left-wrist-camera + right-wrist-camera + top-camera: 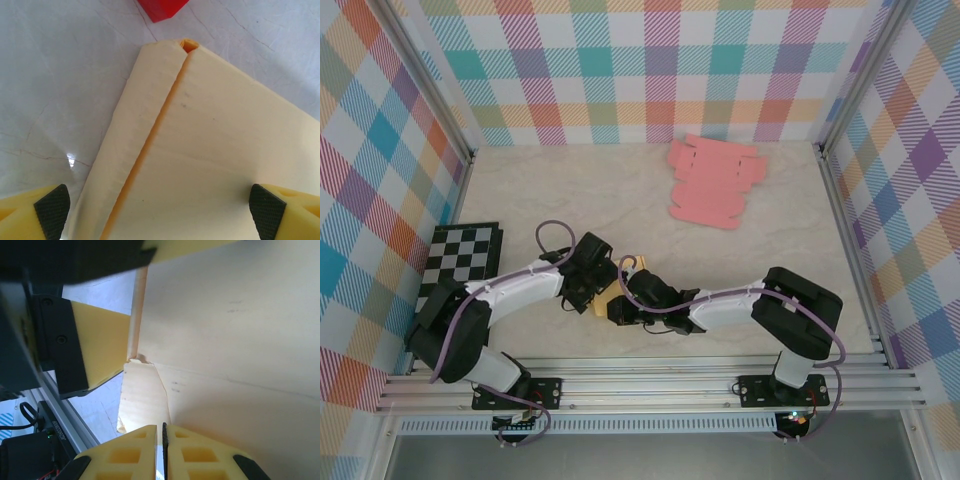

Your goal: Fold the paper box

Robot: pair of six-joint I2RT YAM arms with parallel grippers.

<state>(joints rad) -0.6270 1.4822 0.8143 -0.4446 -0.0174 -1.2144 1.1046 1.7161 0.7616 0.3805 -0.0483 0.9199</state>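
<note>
The paper box (604, 301) is a pale yellow, partly folded piece lying near the table's front edge between my two grippers. In the left wrist view the box (215, 145) shows a rolled flap along its left side with an orange seam. My left gripper (160, 215) is open wide, one black pad just off the box's left edge and the other over its main panel. In the right wrist view my right gripper (164, 435) is shut on the edge of the box (230, 335), where a torn flap meets the main panel. My left gripper's finger (100, 347) stands just beyond.
A stack of flat pink box blanks (713, 180) lies at the back centre. A black-and-white checkerboard (461, 262) sits at the left wall. A red piece (161, 7) shows just beyond the box. Aluminium rails (650, 385) run along the front edge.
</note>
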